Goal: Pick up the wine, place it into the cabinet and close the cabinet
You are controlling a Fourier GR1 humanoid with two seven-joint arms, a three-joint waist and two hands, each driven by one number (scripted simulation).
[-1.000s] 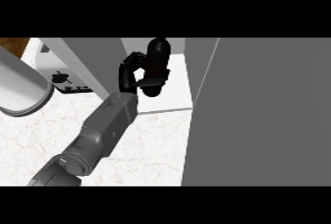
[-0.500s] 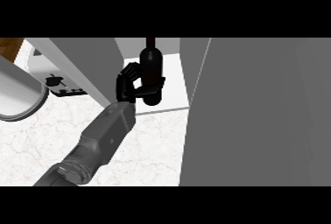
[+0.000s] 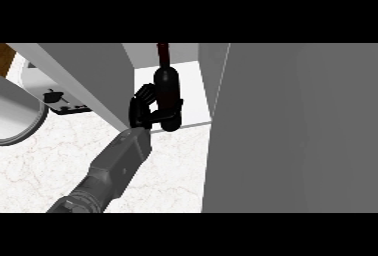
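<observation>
Wine [image 3: 167, 95] upright at cabinet [image 3: 193, 95] shelf edge, neck up. Hand [image 3: 144, 107] fingers curled round bottle body, holding it above desk [image 3: 44, 160].

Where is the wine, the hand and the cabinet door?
wine [image 3: 167, 85], head view, on the bottle's dark body.
hand [image 3: 142, 106], head view, on its curled fingers.
cabinet door [image 3: 295, 130], head view, on its grey face.
</observation>
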